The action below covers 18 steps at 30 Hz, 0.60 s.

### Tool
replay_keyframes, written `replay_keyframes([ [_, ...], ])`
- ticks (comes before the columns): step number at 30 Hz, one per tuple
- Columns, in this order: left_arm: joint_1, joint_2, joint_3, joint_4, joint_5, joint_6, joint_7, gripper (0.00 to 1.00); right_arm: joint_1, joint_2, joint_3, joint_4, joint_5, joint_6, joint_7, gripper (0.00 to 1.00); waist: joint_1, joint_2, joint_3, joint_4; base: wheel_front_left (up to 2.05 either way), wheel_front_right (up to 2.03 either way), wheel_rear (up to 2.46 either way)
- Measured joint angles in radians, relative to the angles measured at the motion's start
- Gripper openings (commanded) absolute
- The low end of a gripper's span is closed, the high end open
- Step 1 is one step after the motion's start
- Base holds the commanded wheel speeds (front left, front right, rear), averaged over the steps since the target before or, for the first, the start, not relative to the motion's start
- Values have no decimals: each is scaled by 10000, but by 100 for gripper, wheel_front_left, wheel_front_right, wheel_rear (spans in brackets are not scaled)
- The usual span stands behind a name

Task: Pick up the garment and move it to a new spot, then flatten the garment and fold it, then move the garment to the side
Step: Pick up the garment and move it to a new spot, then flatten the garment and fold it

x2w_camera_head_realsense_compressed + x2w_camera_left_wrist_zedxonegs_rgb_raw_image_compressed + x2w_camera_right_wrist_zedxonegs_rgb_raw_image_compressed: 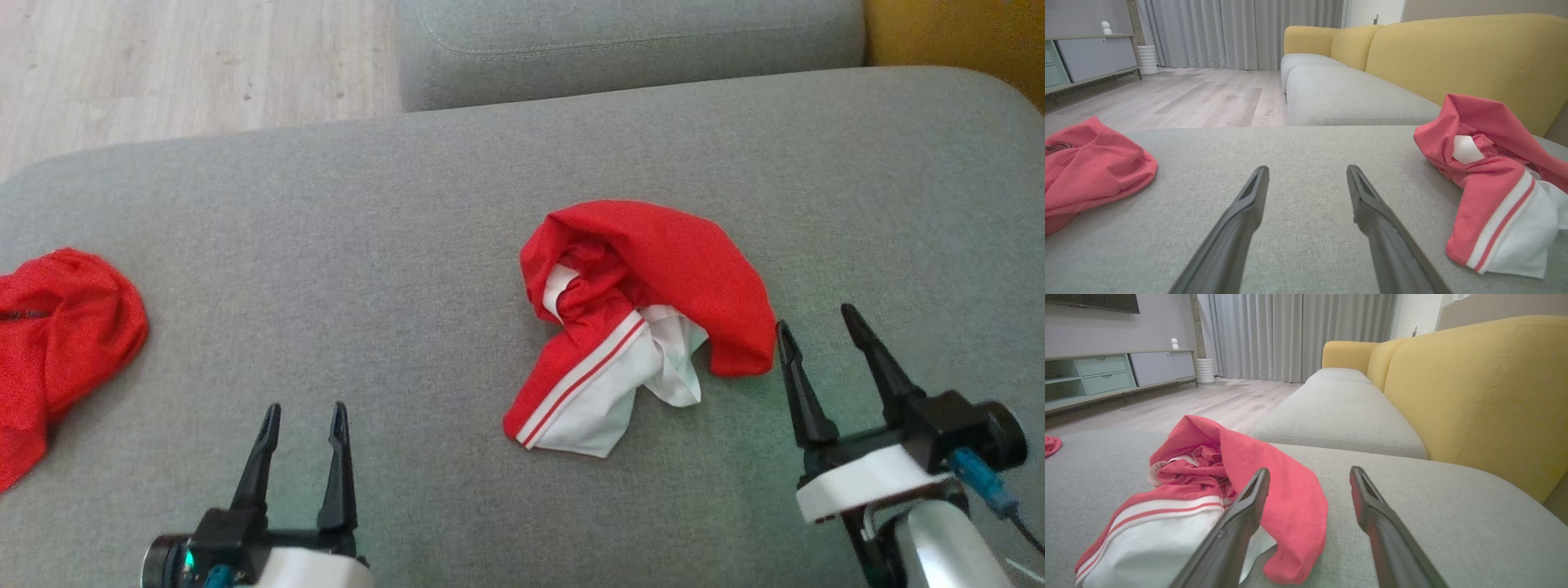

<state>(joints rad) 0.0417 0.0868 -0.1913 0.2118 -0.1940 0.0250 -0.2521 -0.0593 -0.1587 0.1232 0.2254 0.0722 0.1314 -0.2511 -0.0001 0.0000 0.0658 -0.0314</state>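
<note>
Lower left of the head view: my left hand [306, 406] has both fingers spread wide with nothing between them, over the bare grey seat cushion [367, 245]. Lower right: my right hand [816, 317] is likewise wide and empty. Its left fingertip stands just beside the lower right edge of the garment [653, 269]; I cannot tell whether it touches. The garment lies crumpled at frame centre, red fabric bunched over a white sleeve with striped trim. It sits up and left of the right hand and well to the right of the left hand. At the left edge lies a plain red cloth lump [57, 327], apart from both hands. Beyond, along the top of the frame: a second grey cushion [620, 41], wood floor [163, 65] at upper left, yellow backrest [963, 33] at upper right.
</note>
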Motion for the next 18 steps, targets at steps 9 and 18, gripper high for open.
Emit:
replay_keyframes([
  [9, 583, -217, 779, -173, 228, -274, 0, 100, 402, 194, -69, 359, -25, 0, 0, 100, 0, 0, -274, 182, 0, 0, 0],
  [18, 886, -322, 1235, -198, 401, -527, 0, 100, 509, 217, -196, 491, -21, 0, 0, 100, 1, 0, -427, 292, 0, 0, 0],
])
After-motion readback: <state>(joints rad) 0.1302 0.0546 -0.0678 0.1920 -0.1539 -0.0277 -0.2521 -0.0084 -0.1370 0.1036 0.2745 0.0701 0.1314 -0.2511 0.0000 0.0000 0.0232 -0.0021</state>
